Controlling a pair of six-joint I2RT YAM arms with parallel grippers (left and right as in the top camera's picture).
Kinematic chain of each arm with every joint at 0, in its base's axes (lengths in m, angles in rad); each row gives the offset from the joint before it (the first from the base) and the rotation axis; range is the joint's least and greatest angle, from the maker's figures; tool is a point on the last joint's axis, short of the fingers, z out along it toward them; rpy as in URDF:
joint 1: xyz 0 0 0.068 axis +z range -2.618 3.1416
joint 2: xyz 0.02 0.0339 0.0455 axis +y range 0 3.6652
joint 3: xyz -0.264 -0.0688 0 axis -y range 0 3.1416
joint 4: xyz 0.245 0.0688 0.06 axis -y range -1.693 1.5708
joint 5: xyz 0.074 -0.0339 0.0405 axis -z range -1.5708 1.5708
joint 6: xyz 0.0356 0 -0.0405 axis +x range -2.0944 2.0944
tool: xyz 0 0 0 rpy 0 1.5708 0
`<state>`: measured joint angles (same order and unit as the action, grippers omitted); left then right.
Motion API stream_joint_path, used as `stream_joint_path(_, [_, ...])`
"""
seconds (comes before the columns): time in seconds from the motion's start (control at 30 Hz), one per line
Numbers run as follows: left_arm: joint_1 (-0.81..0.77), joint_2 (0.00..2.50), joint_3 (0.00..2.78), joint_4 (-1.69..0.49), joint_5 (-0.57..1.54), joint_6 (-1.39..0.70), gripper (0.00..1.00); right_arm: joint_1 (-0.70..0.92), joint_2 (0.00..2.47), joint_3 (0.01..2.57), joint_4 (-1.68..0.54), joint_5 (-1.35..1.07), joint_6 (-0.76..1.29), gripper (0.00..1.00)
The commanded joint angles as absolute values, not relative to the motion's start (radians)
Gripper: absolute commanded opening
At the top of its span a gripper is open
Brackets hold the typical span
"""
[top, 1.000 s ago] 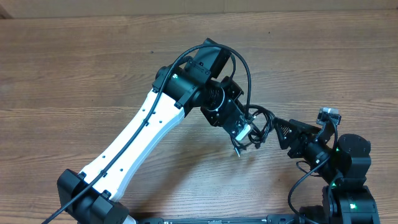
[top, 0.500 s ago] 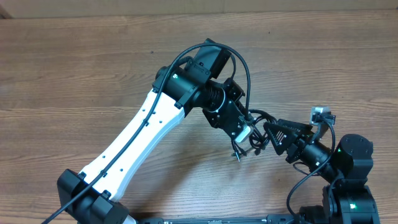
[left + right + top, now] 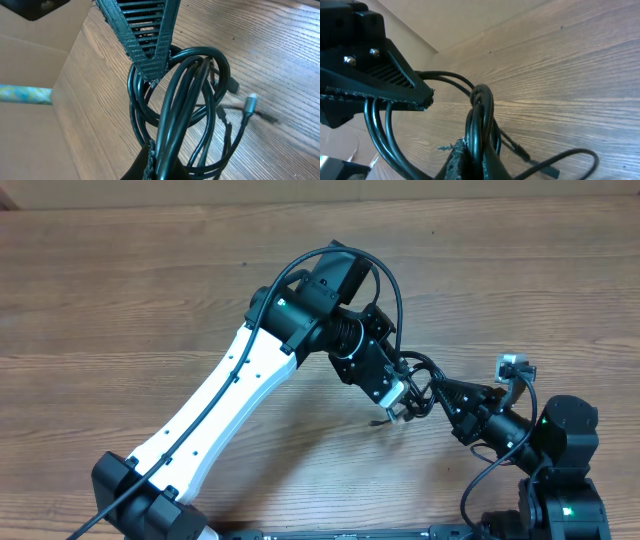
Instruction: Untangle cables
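Cables [image 3: 172,115] sit bunched just right of centre in the overhead view, held over the counter [image 3: 150,300]. Left gripper [image 3: 402,398] and right gripper [image 3: 440,393] are both clamped on the bundle, close together (loops interlocked). Separate slowly; regrip a single strand if the loops cinch.

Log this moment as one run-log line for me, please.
left tool: shut on cables | right tool: shut on cables | cables: tangled bundle between both tools
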<state>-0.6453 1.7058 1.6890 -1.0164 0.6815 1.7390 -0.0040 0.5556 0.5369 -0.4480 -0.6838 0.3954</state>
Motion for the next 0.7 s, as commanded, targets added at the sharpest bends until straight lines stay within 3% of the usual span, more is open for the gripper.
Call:
stream_joint_path(0.0, [-0.642,1.675,1.720,-1.015,0.733,1.724,0.04,0.002,0.553,0.562,-0.443,-0.690,0.392,0.04])
stream_joint_path(0.27, [-0.641,1.675,1.720,-1.025,0.729,1.611,0.04,0.002,0.553,0.562,-0.443,-0.624,0.400,0.04])
stream_joint_path(0.67, [-0.642,1.675,1.720,-1.132,0.732,1.476,0.04,0.001,0.553,0.562,-0.392,-0.434,0.580,0.04])
